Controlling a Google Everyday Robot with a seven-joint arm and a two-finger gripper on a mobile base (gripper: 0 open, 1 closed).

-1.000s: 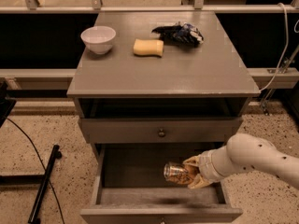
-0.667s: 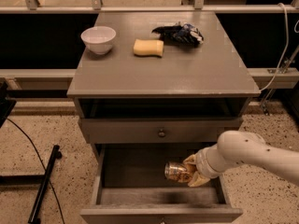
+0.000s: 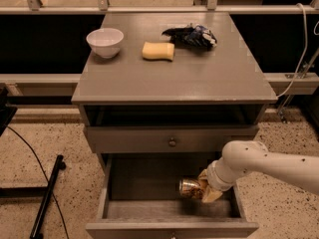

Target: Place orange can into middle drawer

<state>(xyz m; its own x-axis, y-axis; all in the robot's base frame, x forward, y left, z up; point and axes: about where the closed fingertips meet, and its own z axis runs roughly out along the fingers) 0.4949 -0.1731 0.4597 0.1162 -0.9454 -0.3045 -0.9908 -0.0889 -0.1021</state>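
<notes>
The orange can [image 3: 190,188] lies on its side, silver end facing left, held inside the open middle drawer [image 3: 144,209] just above its grey floor at the right side. My gripper [image 3: 203,189] is shut on the can's right part, with tan fingers [image 3: 210,195] wrapped around it. The white arm [image 3: 259,164] reaches in from the right over the drawer's right wall. The drawer is pulled out toward the camera, and its front panel [image 3: 172,230] shows at the bottom edge.
Above the open drawer is a closed drawer front with a brass knob [image 3: 172,143]. On the cabinet top stand a white bowl [image 3: 105,42], a yellow sponge [image 3: 158,51] and a dark snack bag [image 3: 192,36]. A black stand leg [image 3: 47,198] lies on the floor at left.
The arm's elbow has shifted left, closer over the drawer. The can has stayed almost in place, a touch lower, still gripped.
</notes>
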